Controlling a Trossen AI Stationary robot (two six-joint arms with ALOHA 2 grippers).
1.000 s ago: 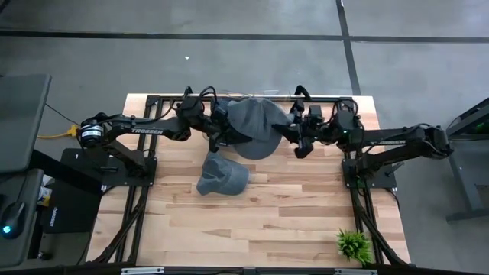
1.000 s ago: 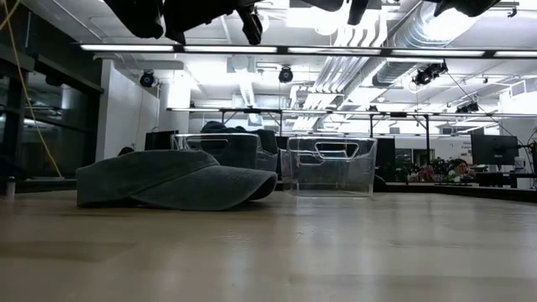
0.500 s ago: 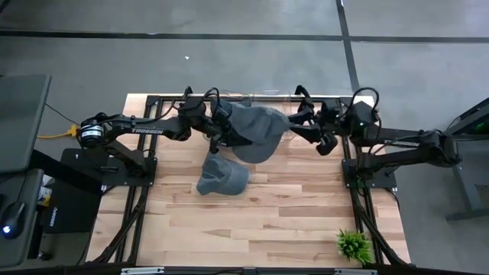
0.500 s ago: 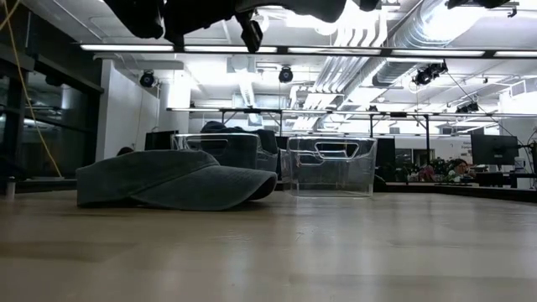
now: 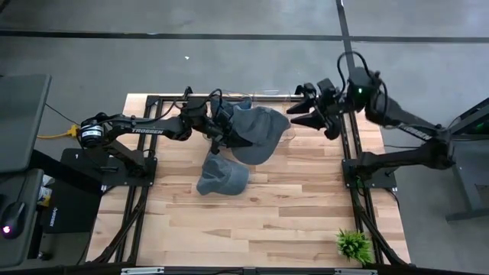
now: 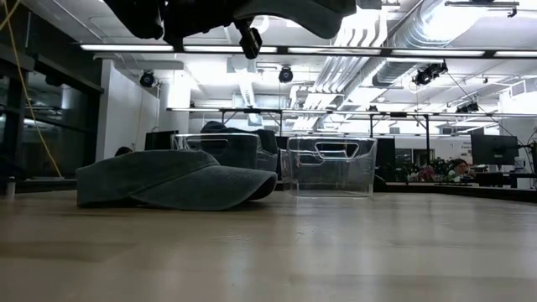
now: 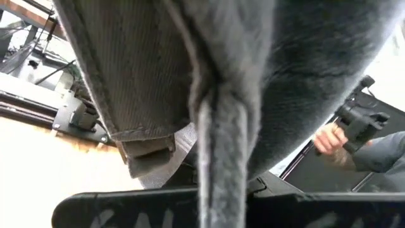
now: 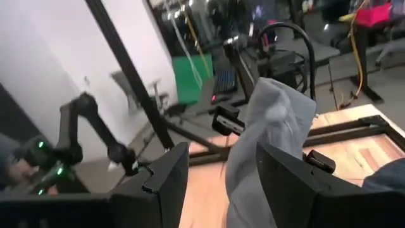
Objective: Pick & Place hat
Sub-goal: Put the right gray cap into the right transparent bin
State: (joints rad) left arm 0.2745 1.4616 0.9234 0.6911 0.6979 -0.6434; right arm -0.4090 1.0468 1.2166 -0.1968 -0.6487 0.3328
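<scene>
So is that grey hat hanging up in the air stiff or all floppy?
Probably floppy. The raised hat sticks out sideways from the left gripper, whose fingers pinch one edge, but the left wrist view shows its cloth bunched into folds. It looks light too. The hat on the table keeps its dome, so some stiffness seems likely.

The raised hat [image 5: 256, 131] hides the left hand's fingertips; its crown is cropped.
</scene>
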